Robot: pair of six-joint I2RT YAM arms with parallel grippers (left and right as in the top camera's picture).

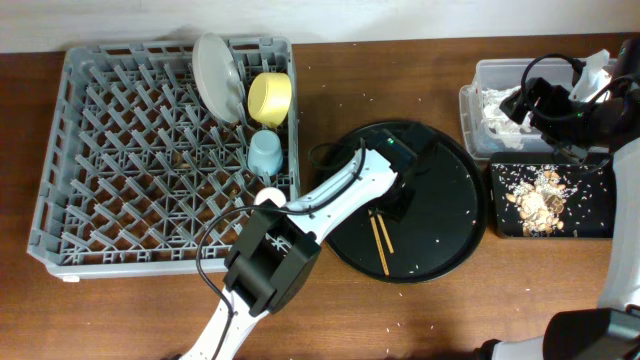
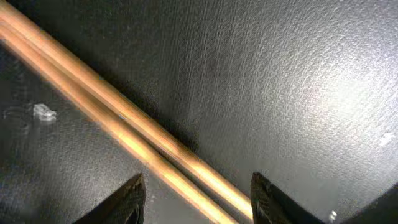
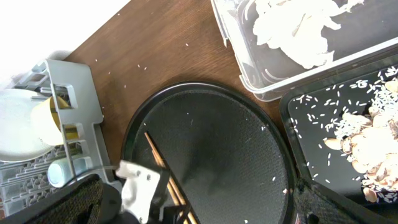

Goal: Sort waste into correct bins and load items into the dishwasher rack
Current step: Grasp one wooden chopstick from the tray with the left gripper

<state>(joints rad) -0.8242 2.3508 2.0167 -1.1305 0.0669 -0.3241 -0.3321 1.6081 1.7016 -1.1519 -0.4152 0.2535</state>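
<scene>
Two wooden chopsticks (image 1: 380, 243) lie on the round black tray (image 1: 450, 200). My left gripper (image 1: 400, 205) is open just above them, one finger on each side (image 2: 196, 180); the chopsticks (image 2: 124, 118) run diagonally between the tips. My right gripper (image 1: 530, 100) is open and empty, held over the clear tub (image 1: 480, 75) with white napkins (image 1: 497, 105). The shallow black tray (image 1: 500, 215) holds beige food scraps (image 1: 540, 195). The grey rack (image 1: 120, 150) holds a white plate (image 1: 217, 75), a yellow bowl (image 1: 268, 97) and a light blue cup (image 1: 266, 152). The pink cup and the wrapper are out of view.
The right wrist view shows the round tray (image 3: 217, 143), chopsticks (image 3: 158, 155), tub (image 3: 230, 37), scraps (image 3: 373, 137) and the rack's corner (image 3: 74, 81). White crumbs are scattered over the wooden table (image 1: 400, 80). The left arm's cable loops beside the rack.
</scene>
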